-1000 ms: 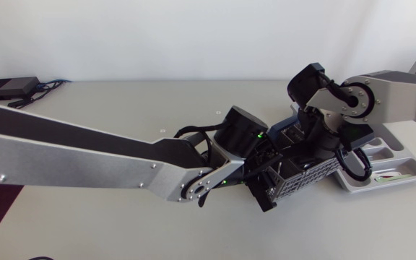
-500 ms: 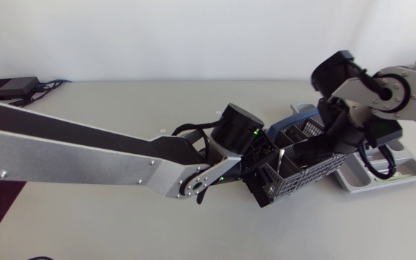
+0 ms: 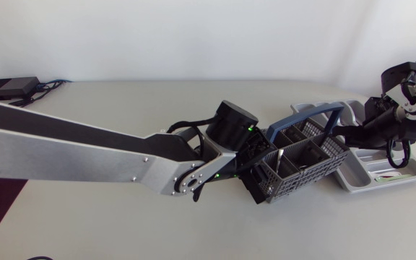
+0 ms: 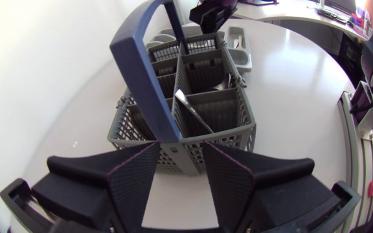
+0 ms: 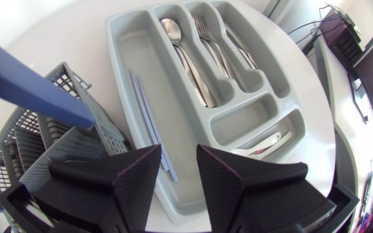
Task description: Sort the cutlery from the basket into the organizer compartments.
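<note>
Head view: basket (image 3: 305, 177) sits mid-table, just beside organizer (image 3: 370, 186). L gripper (image 4: 180, 154) is released, fingers apart at basket's near wall. R gripper (image 5: 179, 158) is released too, empty, over organizer's edge. Spoon (image 5: 171, 29) & forks (image 5: 203, 32) lie in separate organizer compartments.

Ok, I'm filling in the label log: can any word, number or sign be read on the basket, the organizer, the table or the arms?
No text can be read in any view.
The basket: no print shows.
The organizer: plain grey, unmarked.
The table: two tiny dark marks, too small to read.
The left arm: small green lights only, no lettering.
</note>
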You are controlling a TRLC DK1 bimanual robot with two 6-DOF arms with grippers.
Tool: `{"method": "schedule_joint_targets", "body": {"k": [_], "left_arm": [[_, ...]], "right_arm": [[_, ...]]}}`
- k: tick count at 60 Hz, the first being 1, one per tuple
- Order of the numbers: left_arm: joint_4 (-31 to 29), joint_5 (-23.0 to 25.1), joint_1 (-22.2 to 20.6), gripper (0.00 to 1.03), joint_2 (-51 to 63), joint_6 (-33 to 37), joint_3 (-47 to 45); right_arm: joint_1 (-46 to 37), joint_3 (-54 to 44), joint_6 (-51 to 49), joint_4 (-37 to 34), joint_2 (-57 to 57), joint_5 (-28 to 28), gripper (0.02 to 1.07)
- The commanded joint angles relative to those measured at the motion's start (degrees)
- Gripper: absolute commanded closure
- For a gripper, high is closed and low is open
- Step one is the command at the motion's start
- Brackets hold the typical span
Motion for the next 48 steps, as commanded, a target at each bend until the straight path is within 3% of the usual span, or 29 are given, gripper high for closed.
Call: {"method": "schedule_joint_targets", "body": {"k": [1,12,22,35,48], "left_arm": [[0.04,-0.44,0.76,0.56,-1.26,1.21,-1.5],[-0.49,-0.18,2.96,0.56,-2.14,1.38,-3.34],[-0.75,3.34,9.64,0.56,-6.71,1.47,-8.0],[-5.15,11.86,19.04,0.56,-12.59,2.79,-11.87],[-5.5,14.59,22.2,0.56,-15.49,4.72,-16.09]], "right_arm": [[0.06,-0.15,-1.06,-0.69,2.49,-3.48,0.63],[2.08,-2.78,-1.41,-5.53,-1.03,-9.54,0.63],[7.35,-5.95,-1.94,-10.18,-7.09,-12.88,0.63],[16.14,-7.26,0.35,-12.91,-10.96,-13.41,0.63],[23.0,-6.56,4.48,-12.03,-10.52,-12.53,0.63]]}}
